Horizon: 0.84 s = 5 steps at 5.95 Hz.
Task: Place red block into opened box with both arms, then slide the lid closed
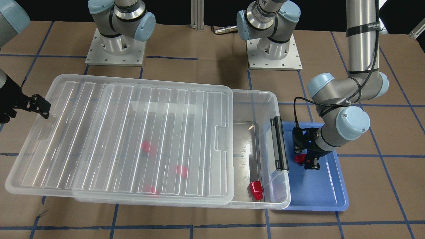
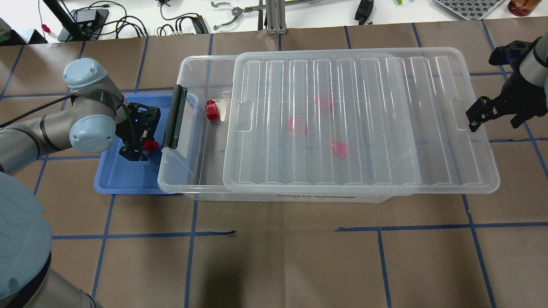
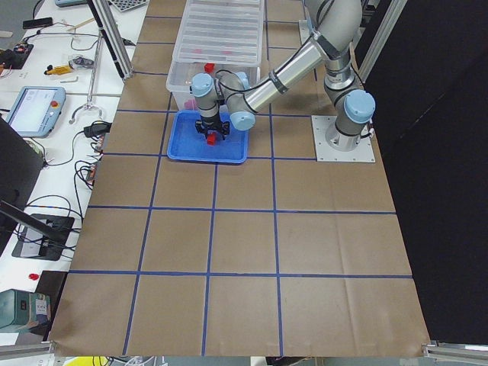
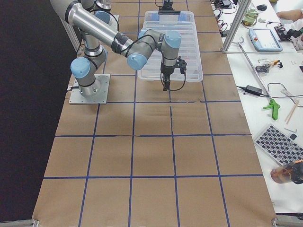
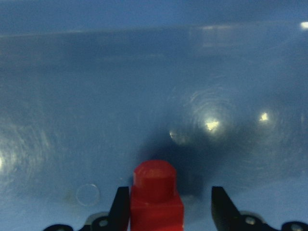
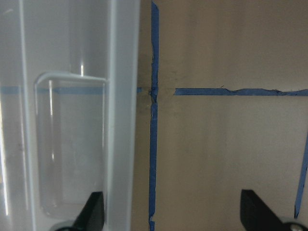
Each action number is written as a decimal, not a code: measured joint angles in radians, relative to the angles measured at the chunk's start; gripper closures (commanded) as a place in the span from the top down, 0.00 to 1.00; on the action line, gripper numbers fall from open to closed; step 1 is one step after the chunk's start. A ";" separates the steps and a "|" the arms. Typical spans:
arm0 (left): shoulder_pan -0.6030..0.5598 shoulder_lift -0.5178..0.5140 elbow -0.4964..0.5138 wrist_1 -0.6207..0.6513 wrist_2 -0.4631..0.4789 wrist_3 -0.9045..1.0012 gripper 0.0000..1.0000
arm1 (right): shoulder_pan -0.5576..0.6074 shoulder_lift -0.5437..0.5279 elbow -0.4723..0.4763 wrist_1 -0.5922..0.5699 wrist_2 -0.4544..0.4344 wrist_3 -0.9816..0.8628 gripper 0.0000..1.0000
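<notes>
Currently the red block [image 5: 155,199] sits between the open left jaws, touching only one.

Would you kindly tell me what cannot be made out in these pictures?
- Three red blocks under the lid: overhead view, blurred by its ridges.
- Red block in the blue tray: left wrist view, base cut by the bottom edge.
- Left end effector: exterior left view, too small.

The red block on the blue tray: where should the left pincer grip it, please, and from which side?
I'd take the block by its cube body, from above: its flat opposite sides suit the left pincer; the stub is narrower and rounded.
</notes>
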 measured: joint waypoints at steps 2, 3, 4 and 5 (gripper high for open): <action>0.000 0.007 0.006 0.002 0.016 0.000 0.00 | -0.022 0.000 -0.001 0.000 0.000 -0.018 1.00; 0.000 0.012 0.011 0.001 0.015 0.001 0.00 | -0.028 0.001 -0.002 -0.001 0.000 -0.031 1.00; -0.007 0.028 0.035 -0.025 0.012 -0.011 0.00 | -0.037 0.001 -0.003 -0.001 0.000 -0.037 1.00; -0.017 0.056 0.072 -0.086 0.011 -0.048 0.00 | -0.054 0.000 -0.004 -0.001 0.000 -0.049 1.00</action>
